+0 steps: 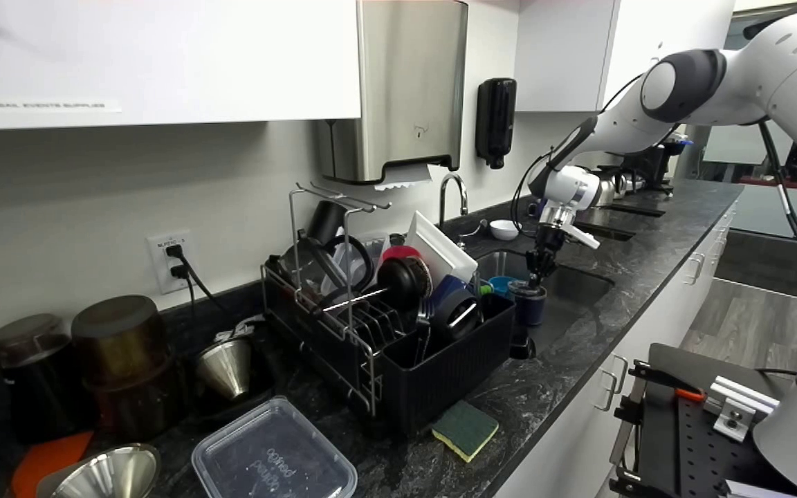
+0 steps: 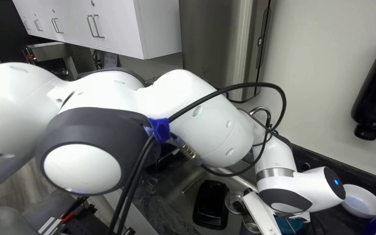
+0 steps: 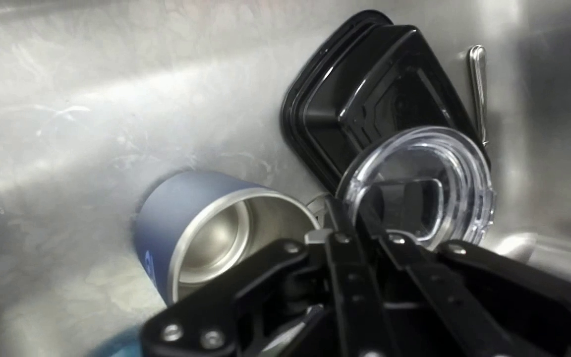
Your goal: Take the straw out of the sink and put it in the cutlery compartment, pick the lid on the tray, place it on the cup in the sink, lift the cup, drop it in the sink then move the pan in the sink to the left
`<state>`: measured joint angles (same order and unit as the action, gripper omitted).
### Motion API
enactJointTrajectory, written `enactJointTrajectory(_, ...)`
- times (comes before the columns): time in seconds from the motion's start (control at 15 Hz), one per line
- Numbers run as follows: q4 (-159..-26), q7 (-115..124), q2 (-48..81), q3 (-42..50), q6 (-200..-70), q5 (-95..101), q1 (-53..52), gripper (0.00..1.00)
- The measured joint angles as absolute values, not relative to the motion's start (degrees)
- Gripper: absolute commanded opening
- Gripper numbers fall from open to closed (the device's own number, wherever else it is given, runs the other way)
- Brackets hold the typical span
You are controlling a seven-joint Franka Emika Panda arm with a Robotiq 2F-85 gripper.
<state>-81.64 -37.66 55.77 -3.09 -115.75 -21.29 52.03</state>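
Pinches the lid [image 3: 417,181] by its edge in a narrow-set gripper [image 3: 350,212] near the cup [image 3: 184,213], presumably for capping it.

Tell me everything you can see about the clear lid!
The clear lid is round and looks like see-through plastic, with shiny rings around its edge and a squarish piece near the middle. The gripper pinches it by one edge, over the sink. It isn't on the blue cup, but beside its open mouth. In the wrist view it covers part of a black container. I can't tell its tilt or whether it touches that container.
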Motion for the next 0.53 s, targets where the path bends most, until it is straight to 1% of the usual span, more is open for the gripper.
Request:
enactJointTrajectory(0.4, -77.96, -34.91, 56.47, -3.07, -110.79, -21.29, 53.08, 0.02)
enactJointTrajectory(0.47, -77.28, -34.62, 56.68, -3.07, -109.9, -21.3, 53.25, 0.07)
enactJointTrajectory(0.53, -77.04, -34.58, 56.78, -3.05, -109.82, -21.29, 53.28, 0.07)
